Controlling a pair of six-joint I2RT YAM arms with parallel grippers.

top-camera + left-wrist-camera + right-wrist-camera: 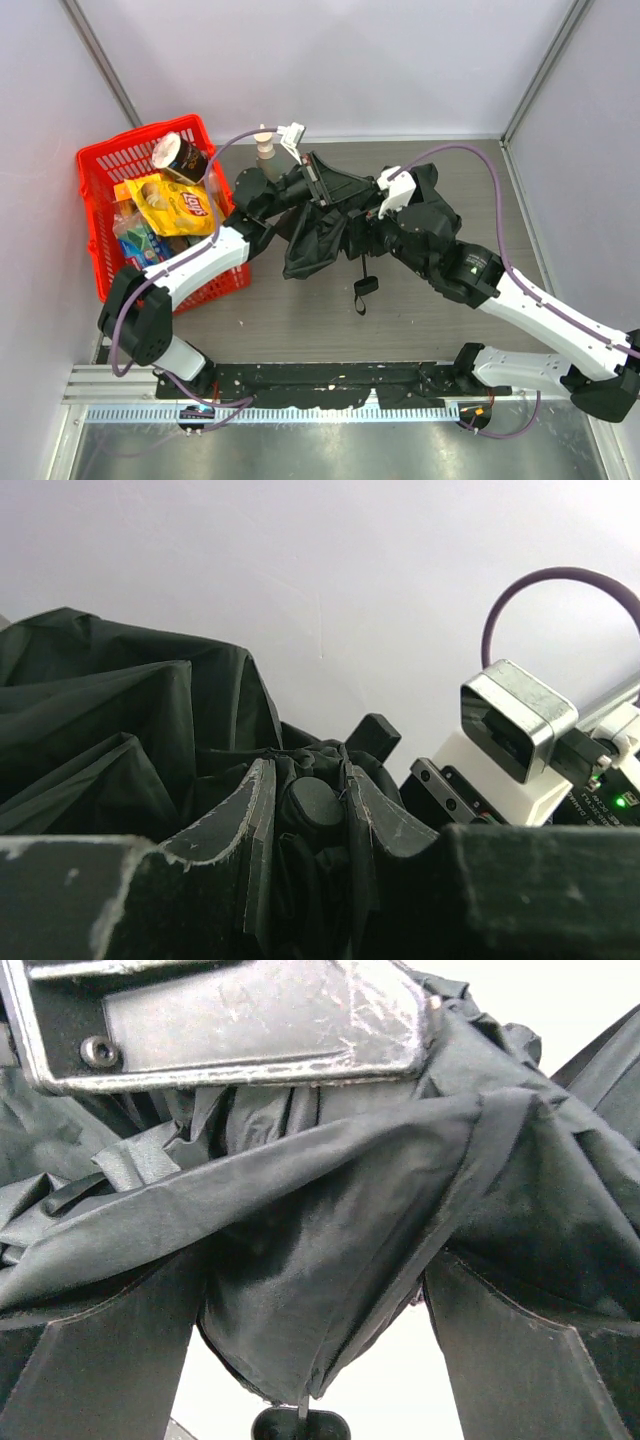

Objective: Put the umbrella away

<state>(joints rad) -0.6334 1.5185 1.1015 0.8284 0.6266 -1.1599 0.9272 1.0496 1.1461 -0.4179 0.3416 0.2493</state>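
Observation:
The umbrella (312, 245) is a bundle of dark charcoal fabric held above the middle of the table, its wrist loop (365, 287) dangling below. My left gripper (310, 780) is shut on the umbrella, with gathered fabric and a rounded black part pinched between its fingers (245, 815). My right gripper (310, 1360) faces it from the right, jaws wide open. A fold of umbrella fabric (330, 1250) hangs between its fingers (530, 1360), which do not press on it. A small black knob (300, 1426) shows below the fold. In the top view the two grippers meet near the umbrella's upper end (345, 195).
A red basket (100, 170) at the left holds a yellow chip bag (180, 205), a cup (180, 155) and other packets. A beige bottle (265, 150) stands behind the left gripper. White walls enclose the table on three sides.

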